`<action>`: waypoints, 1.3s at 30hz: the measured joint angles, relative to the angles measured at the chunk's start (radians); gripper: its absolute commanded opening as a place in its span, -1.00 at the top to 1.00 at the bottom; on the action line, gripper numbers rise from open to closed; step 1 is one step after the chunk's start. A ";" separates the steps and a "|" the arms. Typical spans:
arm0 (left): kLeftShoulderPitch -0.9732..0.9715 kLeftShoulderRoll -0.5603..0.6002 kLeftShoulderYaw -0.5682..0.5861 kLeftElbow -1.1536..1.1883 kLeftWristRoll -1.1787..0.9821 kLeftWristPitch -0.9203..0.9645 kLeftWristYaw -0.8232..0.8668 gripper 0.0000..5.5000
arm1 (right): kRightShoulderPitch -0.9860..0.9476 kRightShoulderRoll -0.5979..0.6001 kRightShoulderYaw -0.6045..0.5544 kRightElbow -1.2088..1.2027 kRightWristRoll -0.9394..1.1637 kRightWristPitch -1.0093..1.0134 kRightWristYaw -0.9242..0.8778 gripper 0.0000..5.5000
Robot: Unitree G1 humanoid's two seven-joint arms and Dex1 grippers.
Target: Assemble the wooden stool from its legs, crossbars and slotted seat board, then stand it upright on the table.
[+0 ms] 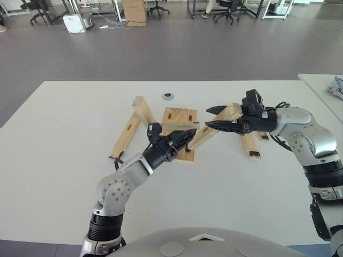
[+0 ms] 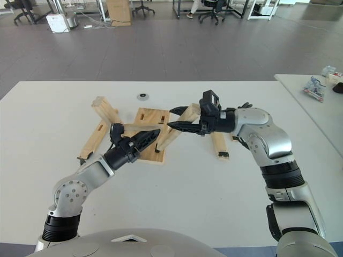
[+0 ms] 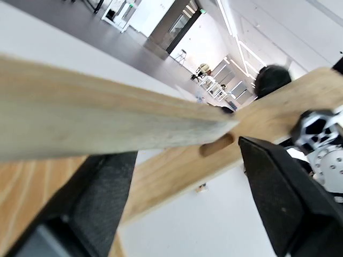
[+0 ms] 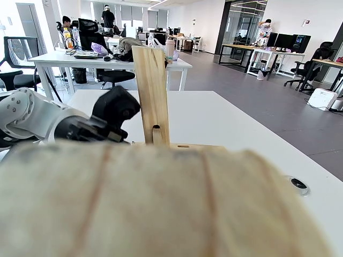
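Note:
The slotted seat board lies flat at mid-table. A wooden leg slants across its right edge, and my right gripper is shut on that leg, fingers pointing left. My left gripper hovers over the board's near edge, open. A thin crossbar runs past its fingers, and the bar's tip is still short of a slot in the leg. Another leg appears in the right wrist view, beside my left arm.
One leg lies left of the board, another stands up from the board, and more leg pieces lie under my right forearm. A small round object sits behind the board. A second table stands at the right.

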State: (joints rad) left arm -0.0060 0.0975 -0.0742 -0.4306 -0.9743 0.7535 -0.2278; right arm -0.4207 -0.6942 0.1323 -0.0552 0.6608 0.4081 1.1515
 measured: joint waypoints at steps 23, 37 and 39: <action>0.028 -0.039 0.020 -0.006 0.007 -0.031 0.001 -0.25 | -0.317 0.063 0.217 0.160 -0.147 0.024 0.093 0.25; 0.068 -0.051 0.023 -0.017 0.042 -0.033 0.004 -0.25 | -0.347 0.060 0.261 0.186 -0.204 0.036 0.106 0.25; 0.091 -0.027 0.035 -0.043 0.041 -0.033 -0.003 -0.25 | -0.322 0.066 0.250 0.174 -0.204 0.032 0.076 0.25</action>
State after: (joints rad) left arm 0.0850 0.0700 -0.0394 -0.4731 -0.9335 0.7203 -0.2305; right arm -0.7429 -0.6280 0.3824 0.1190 0.4569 0.4402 1.2276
